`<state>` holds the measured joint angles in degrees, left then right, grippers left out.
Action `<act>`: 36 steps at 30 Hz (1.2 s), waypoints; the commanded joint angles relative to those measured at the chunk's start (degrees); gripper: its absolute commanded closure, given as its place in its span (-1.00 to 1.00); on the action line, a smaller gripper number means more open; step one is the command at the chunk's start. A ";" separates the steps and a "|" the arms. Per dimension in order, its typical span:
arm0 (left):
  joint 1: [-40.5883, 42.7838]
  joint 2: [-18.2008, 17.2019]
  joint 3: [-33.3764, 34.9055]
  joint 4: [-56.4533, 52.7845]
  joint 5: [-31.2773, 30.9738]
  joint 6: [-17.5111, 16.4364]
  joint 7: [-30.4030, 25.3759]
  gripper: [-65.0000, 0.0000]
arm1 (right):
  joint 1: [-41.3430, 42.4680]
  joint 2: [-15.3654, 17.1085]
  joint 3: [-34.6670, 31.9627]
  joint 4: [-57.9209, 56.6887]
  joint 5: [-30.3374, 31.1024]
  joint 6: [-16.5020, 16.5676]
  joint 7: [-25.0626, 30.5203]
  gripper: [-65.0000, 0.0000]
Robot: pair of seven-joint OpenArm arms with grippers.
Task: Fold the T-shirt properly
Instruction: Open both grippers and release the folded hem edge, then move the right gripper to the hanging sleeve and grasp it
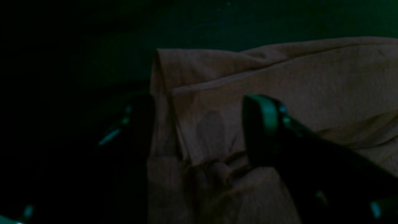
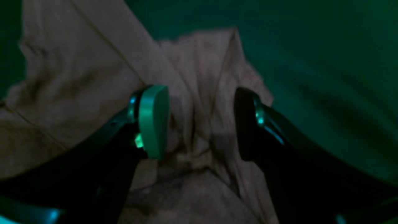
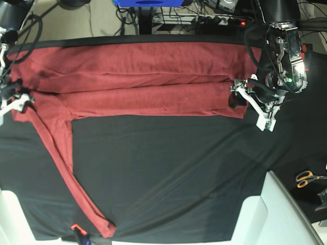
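T-shirt (image 3: 138, 84) fabric, brick-red, lies spread across the far half of the black cloth (image 3: 168, 173) in front of you, folded lengthwise into a long band with layered edges running side to side. 1 long sleeve (image 3: 66, 173) trails from the band's end on the base view's left down toward the near edge.

Your left gripper (image 3: 251, 104) sits at the band's end on the base view's right, jaws apart; the left wrist view shows its fingers (image 1: 261, 127) straddling a folded corner of the shirt without pinching it.

Your right gripper (image 2: 202, 121) is at the opposite end, also released: the 2 pads stand apart with bunched fabric lying loose between them.

Orange-handled scissors (image 3: 308, 178) lie on the cloth, well apart from the shirt.
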<state>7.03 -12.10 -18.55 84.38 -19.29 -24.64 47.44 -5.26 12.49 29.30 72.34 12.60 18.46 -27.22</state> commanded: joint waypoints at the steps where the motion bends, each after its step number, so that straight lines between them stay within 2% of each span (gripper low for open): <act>1: -0.74 -0.69 -0.22 1.20 -0.45 -0.10 -0.72 -0.37 | 0.55 1.09 0.28 1.12 0.19 -0.13 0.89 0.01; 6: -0.92 -1.48 -0.31 1.38 -0.54 -0.10 -0.72 -0.36 | 0.47 1.09 0.28 1.12 0.19 -4.35 0.89 0.01; 9: -0.83 -1.40 -1.54 3.05 -0.54 -0.10 -0.72 -0.36 | 0.90 1.09 0.20 1.20 0.19 -4.52 1.16 0.01; 13: -0.57 -0.96 -6.64 5.16 -0.97 -0.10 -0.36 -0.36 | 3.72 1.53 -0.68 2.79 0.19 -4.26 1.16 0.03; 15: -0.65 -0.96 -7.78 5.25 -0.97 -0.10 -0.36 -0.36 | 6.80 2.32 -4.02 2.35 0.10 -4.17 1.07 0.03; 21: -0.30 -1.40 -8.22 5.16 -0.62 -0.10 -0.36 -0.36 | 17.52 7.77 -20.99 -7.32 0.10 -4.61 1.24 0.03; 23: -0.30 -1.31 -8.22 5.16 -0.54 -0.10 -0.36 -0.36 | 21.39 7.86 -24.24 -12.60 0.10 -4.61 1.42 0.04; 28: -0.21 -1.40 -8.22 4.90 -0.54 -0.10 -0.36 -0.36 | 25.96 7.95 -31.54 -21.92 0.01 -4.88 5.99 0.04; 33: -0.39 -1.48 -8.22 2.79 -0.54 -0.10 -0.36 -0.36 | 27.89 7.95 -38.57 -26.49 0.01 -9.45 8.37 0.04; 36: -0.57 -1.31 -8.22 1.47 -0.54 -0.10 -0.45 -0.36 | 27.89 7.95 -39.10 -26.58 0.01 -9.80 8.89 0.04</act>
<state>7.09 -12.67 -26.55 85.12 -19.31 -24.47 47.86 20.95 19.38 -10.04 44.99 12.43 9.28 -19.51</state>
